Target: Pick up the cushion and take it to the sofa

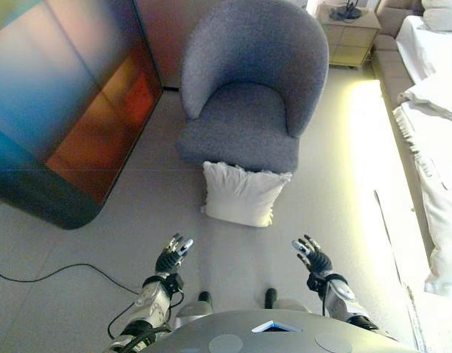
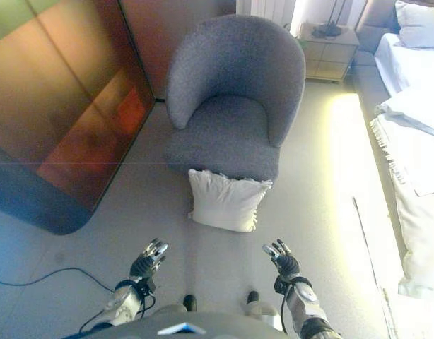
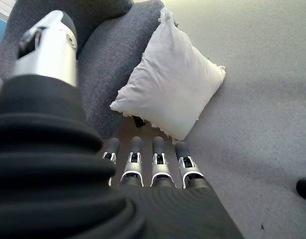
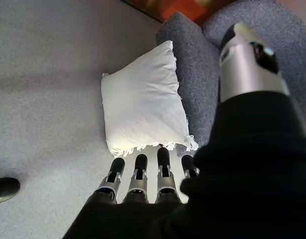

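Both hands, left hand (image 1: 174, 254) and right hand (image 1: 311, 255), are held open; the cushion (image 1: 241, 193) ahead, leaning against the armchair (image 1: 248, 88), should be clasped from both sides evenly.

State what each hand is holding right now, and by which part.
Nothing is held. The left hand and right hand are both open and empty, short of the white cushion, which leans against the grey armchair.

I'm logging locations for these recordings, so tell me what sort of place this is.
Most likely a bedroom or hotel-style room. A grey upholstered armchair stands on a pale floor with a white cushion leaning against its front, a small bedside cabinet sits behind it, and white bedding lies along the right.
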### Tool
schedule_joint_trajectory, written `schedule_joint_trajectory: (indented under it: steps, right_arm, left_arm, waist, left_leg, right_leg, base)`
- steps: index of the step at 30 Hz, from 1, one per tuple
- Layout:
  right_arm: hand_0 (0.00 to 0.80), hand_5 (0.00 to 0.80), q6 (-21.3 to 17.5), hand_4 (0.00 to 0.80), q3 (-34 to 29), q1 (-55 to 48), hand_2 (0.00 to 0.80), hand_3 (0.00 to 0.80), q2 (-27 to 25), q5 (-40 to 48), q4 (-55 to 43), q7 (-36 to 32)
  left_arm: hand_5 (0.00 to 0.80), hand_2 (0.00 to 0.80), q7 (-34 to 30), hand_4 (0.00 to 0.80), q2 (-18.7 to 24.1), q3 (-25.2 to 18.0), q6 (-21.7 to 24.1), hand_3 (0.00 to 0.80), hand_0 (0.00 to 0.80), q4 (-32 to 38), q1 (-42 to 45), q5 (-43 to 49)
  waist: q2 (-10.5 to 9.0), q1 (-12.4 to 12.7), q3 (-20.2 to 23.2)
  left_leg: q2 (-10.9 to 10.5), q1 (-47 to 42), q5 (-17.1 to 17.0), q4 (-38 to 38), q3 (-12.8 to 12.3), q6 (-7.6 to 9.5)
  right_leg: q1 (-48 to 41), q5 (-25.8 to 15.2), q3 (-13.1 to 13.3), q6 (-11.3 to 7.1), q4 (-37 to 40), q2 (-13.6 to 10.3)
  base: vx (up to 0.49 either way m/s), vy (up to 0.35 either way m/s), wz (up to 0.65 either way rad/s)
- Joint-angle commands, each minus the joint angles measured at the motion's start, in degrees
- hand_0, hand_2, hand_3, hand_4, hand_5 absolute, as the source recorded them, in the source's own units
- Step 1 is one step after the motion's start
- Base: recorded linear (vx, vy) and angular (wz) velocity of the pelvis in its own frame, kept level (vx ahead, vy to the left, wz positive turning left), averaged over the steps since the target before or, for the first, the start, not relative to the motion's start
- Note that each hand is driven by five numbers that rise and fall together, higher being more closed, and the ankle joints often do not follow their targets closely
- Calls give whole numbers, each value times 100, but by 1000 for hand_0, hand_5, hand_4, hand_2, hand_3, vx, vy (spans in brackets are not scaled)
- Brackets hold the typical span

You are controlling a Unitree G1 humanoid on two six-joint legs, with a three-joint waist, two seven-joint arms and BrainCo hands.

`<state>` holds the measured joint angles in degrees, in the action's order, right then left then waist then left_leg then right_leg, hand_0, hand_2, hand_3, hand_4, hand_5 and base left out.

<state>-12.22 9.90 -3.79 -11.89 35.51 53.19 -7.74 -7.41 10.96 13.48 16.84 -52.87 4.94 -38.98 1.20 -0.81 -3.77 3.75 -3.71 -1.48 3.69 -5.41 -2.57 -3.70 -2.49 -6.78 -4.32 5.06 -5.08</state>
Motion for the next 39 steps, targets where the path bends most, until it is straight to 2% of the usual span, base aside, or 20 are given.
schedule_joint_trajectory:
  steps: [1, 6, 9, 11, 13, 18, 25, 30, 32, 34, 35, 37, 39]
  right_arm:
    - [0, 0, -297, 0, 11, 378, 0, 0, 35, 201, -80, 39]
    - [0, 0, -237, 0, -10, 327, 0, 0, -56, 68, -162, -18]
    - [0, 0, -199, 0, 40, 317, 0, 0, -100, 30, -174, -125]
    - [0, 0, -209, 0, 104, 321, 0, 0, -134, 63, -223, -164]
    - [0, 0, -175, 0, 77, 331, 0, 0, -129, 158, -232, -127]
    - [0, 0, -81, 0, -73, 138, 0, 0, -43, 264, -188, -61]
    - [0, 0, -51, 0, -98, 169, 0, 0, 22, 276, -38, 73]
    - [0, 0, -41, 0, -234, 239, 0, 0, 75, 513, 96, 173]
    - [0, 0, -124, 0, -199, 266, 0, 0, 147, 641, 68, 280]
    - [0, 0, -118, 0, -213, 244, 0, 0, 170, 813, -19, 328]
    - [0, 0, -122, 0, -220, 228, 0, 0, 176, 874, -39, 307]
    - [0, 0, -111, 0, -199, 163, 0, 0, 173, 943, -158, 280]
    - [0, 0, -73, 0, -148, 70, 0, 0, 181, 908, -334, 368]
  left_arm:
    - [0, 0, 76, 0, -7, -95, 219, 0, 0, 28, -401, 241]
    - [0, 0, -46, 0, 31, -134, 114, 0, 0, 310, -322, 177]
    - [0, 0, -11, 0, 52, -217, 103, 0, 0, 265, -336, 146]
    - [0, 0, 2, 0, 46, -273, 112, 0, 0, 266, -350, 45]
    - [0, 0, 71, 0, 13, -284, 136, 0, 0, 276, -343, 110]
    - [0, 0, 36, 0, 15, -185, 220, 0, 0, 448, -151, 272]
    - [0, 0, -116, 0, 62, -215, 160, 0, 0, 278, -163, -22]
    - [0, 0, -361, 0, 77, -127, 88, 0, 0, 518, -140, -406]
    - [0, 0, -373, 0, 131, -21, 66, 0, 0, 585, -207, -408]
    - [0, 0, -329, 0, 179, 46, 24, 0, 0, 559, -257, -345]
    - [0, 0, -338, 0, 196, 54, -7, 0, 0, 559, -260, -338]
    - [0, 0, -344, 0, 273, 63, -118, 0, 0, 600, -267, -364]
    - [0, 0, -322, 0, 331, 32, -214, 0, 0, 661, -249, -338]
  waist:
    - [-233, -67, -224]
    - [-322, -14, -269]
    - [-361, 21, -338]
    - [-336, 63, -397]
    - [-328, 43, -390]
    - [-213, -40, -245]
    - [-120, -73, -218]
    - [-35, -22, -257]
    - [31, -32, -361]
    - [123, -45, -459]
    - [140, -51, -495]
    - [130, -89, -580]
    - [56, -171, -602]
  left_leg:
    - [-142, 311, 171, -573, -318, 159]
    - [-158, 534, 271, -1042, -118, 123]
    - [-263, 828, 228, -1620, 90, 144]
    - [-362, 905, 163, -1475, 221, 162]
    - [-375, 763, 242, -1180, 177, 174]
    - [-390, 376, 201, -603, 113, 176]
    - [-460, 235, 294, -524, -5, 304]
    - [-534, 262, 350, -582, 62, 504]
    - [-604, 348, 430, -752, 43, 675]
    - [-608, 367, 492, -881, 4, 747]
    - [-612, 343, 514, -898, 5, 758]
    - [-636, 220, 557, -897, 12, 729]
    - [-672, 83, 652, -899, 55, 681]
  right_leg:
    - [182, 130, -278, 269, -402, 215]
    - [151, 67, -197, 330, -296, 231]
    - [184, 23, -92, 371, -322, 233]
    - [166, 22, 5, 355, -348, 253]
    - [136, 19, 4, 322, -317, 218]
    - [136, 23, -68, 225, -299, 142]
    - [183, 117, -42, 145, -528, 23]
    - [342, 350, -28, 81, -1248, -127]
    - [718, 321, -49, 56, -2222, -274]
    - [1134, 10, -89, 103, -3265, -492]
    - [1257, -81, -91, 100, -3553, -526]
    - [1403, -293, -117, 63, -3578, -589]
    - [1471, -370, -88, 6, -2962, -528]
  base:
    - [-4, -52, 7]
    - [-5, -47, 3]
    - [-19, -8, -9]
    - [0, 62, -16]
    - [42, 129, -19]
    - [75, 140, -10]
    - [47, 120, -1]
    - [28, 116, 1]
    - [-18, 172, 6]
    - [4, 189, 7]
    - [82, 154, 3]
    - [161, 49, 11]
    - [226, -62, 10]
